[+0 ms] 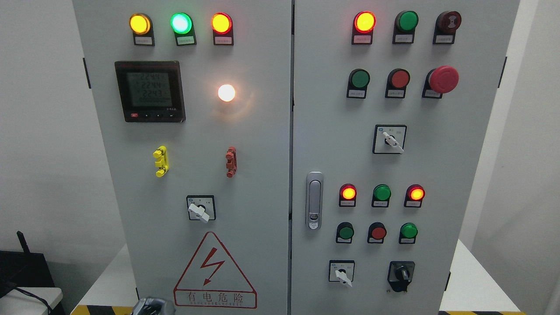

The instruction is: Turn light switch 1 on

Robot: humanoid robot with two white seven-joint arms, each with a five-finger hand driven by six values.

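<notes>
Although the grey cabinet (262, 131) filled your view, standing on a white floor (477, 280) against pale walls, nothing on its two doors marked which control was light switch 1, so you could not tell where it sat or whether it was on. One white lamp (226, 92) glowed on the left door above a rotary switch (201, 208). Only a sliver of the left hand (151, 306) showed at the bottom edge, touching nothing; whether its grasp was wide or narrow could not be told.
</notes>
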